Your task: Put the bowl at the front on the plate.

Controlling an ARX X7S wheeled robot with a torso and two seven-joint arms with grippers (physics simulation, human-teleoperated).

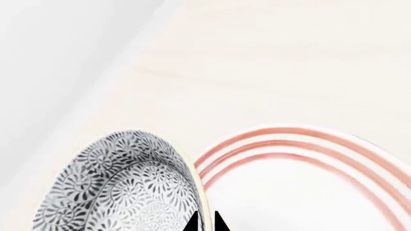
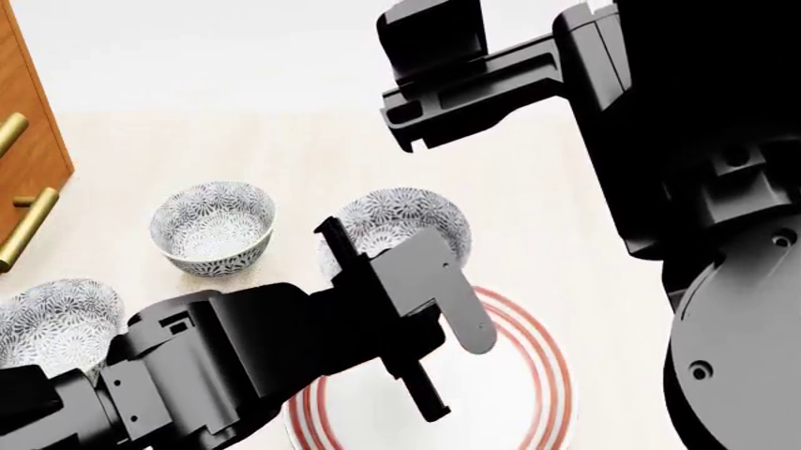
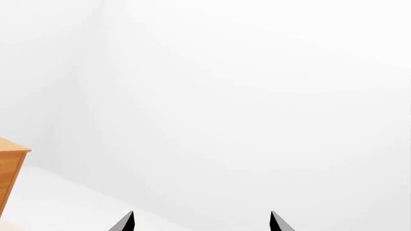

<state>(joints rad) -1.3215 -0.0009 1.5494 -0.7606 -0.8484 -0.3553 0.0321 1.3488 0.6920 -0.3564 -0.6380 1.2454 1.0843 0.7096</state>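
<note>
Small deep white bowl w/ blue-grey floral pattern (image 1: pixel 122 187) hangs just past the red-ringed white plate's (image 1: pixel 308 144) rim, its wall pinched between the nearly closed tips of left end effector (image 1: pixel 207 222). Looks stiff, glazed, slippery, breakable, so rim-wall hold suits. Right end effector (image 3: pixel 201 222) gapes wide, empty, well above the plate.

No legible text, label, brand mark, number or sign appears in any view. The bowl (image 2: pixel 403 228) carries only a blue-grey floral pattern, and the plate (image 2: pixel 541 375) only plain red rings. The dark arm housings show no readable markings.
</note>
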